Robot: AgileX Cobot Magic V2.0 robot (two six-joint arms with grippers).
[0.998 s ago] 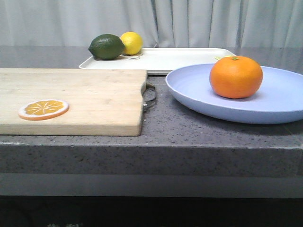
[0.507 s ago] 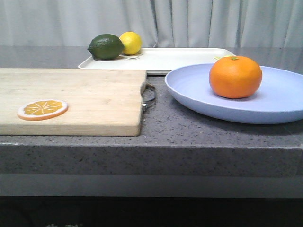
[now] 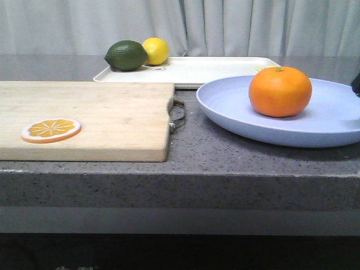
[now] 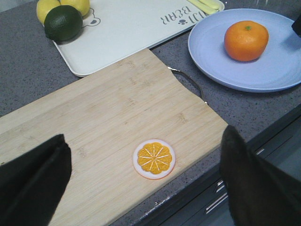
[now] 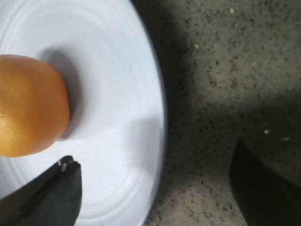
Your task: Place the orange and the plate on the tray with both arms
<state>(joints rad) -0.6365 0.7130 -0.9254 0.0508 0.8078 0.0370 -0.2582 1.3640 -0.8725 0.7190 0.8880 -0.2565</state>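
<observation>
The orange (image 3: 280,91) sits on the lavender-blue plate (image 3: 236,107), on the right of the counter. Behind them lies the off-white tray (image 3: 214,70). In the left wrist view the orange (image 4: 246,40), plate (image 4: 211,61) and tray (image 4: 127,33) lie well beyond my left gripper (image 4: 143,139), which hangs open above the cutting board. My right gripper (image 5: 155,155) is open and straddles the plate's (image 5: 117,132) rim, one finger over the plate near the orange (image 5: 28,106), the other over bare counter. Only its dark tip (image 3: 356,84) shows in the front view.
A wooden cutting board (image 3: 90,115) with a metal handle fills the left, with an orange slice (image 3: 51,130) near its front. A green avocado (image 3: 126,55) and a yellow lemon (image 3: 156,50) rest on the tray's far left corner. The counter's front edge (image 3: 180,169) runs close below.
A dark part of my right gripper has come into the front view at the right edge, beside the plate. The orange, plate and tray have stayed put.
</observation>
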